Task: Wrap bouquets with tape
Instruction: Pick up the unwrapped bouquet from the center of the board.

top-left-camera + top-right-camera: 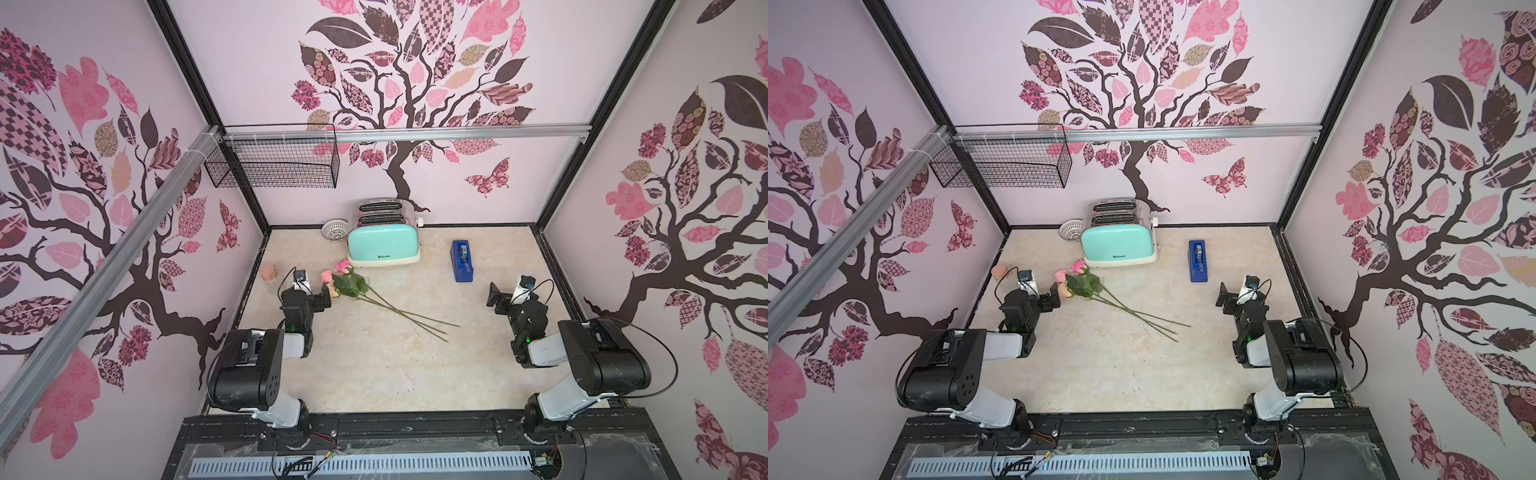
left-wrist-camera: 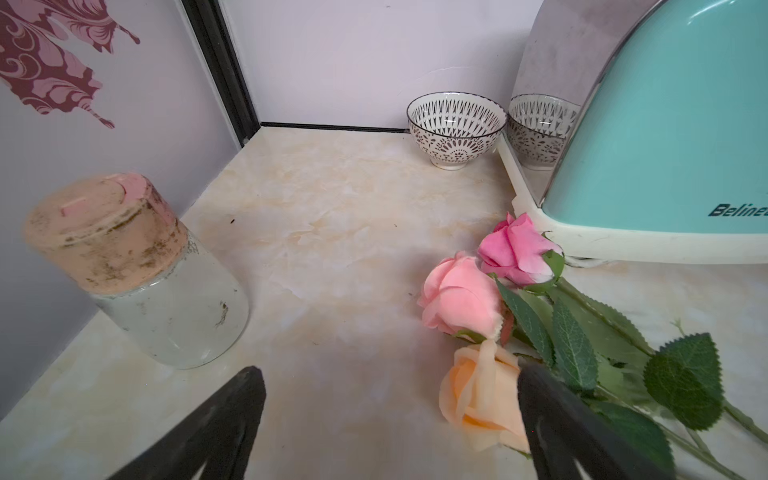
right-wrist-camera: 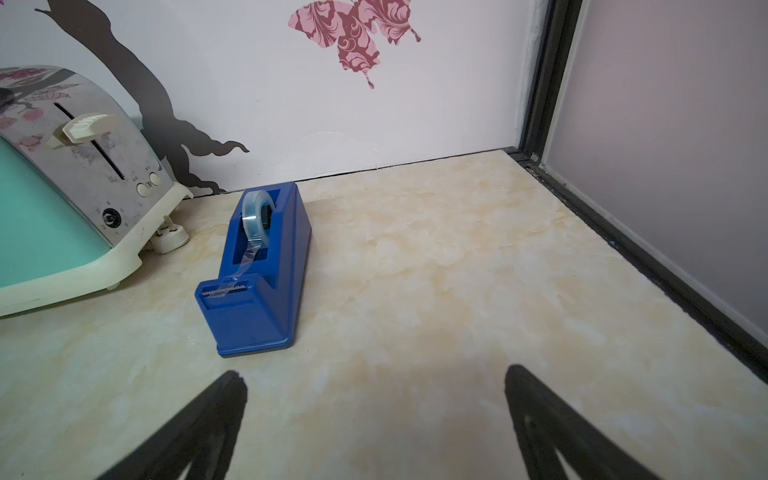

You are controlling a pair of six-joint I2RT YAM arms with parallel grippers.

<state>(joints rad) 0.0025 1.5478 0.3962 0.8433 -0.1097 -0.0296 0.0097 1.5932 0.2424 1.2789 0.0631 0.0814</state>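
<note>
The bouquets (image 1: 347,283) (image 1: 1080,283) lie flat on the marble table just in front of the toaster: pink and peach roses with green leaves, thin stems running toward the table's middle. My left gripper (image 1: 318,300) (image 1: 1051,300) (image 2: 388,372) is open beside the flower heads. In the left wrist view the peach rose (image 2: 482,390) lies just inside one finger, and I cannot tell whether they touch. The tape (image 3: 258,216) sits in a blue dispenser (image 1: 462,262) (image 1: 1199,262) (image 3: 257,274) right of the toaster. My right gripper (image 1: 498,299) (image 1: 1227,297) (image 3: 374,374) is open and empty, nearer than the dispenser.
A mint toaster (image 1: 382,245) (image 2: 665,145) stands at the back wall with a patterned bowl (image 1: 334,229) (image 2: 455,129) to its left. A glass jar with a cork-coloured lid (image 1: 270,273) (image 2: 137,270) stands by the left wall. A wire basket (image 1: 274,162) hangs high on the back rail.
</note>
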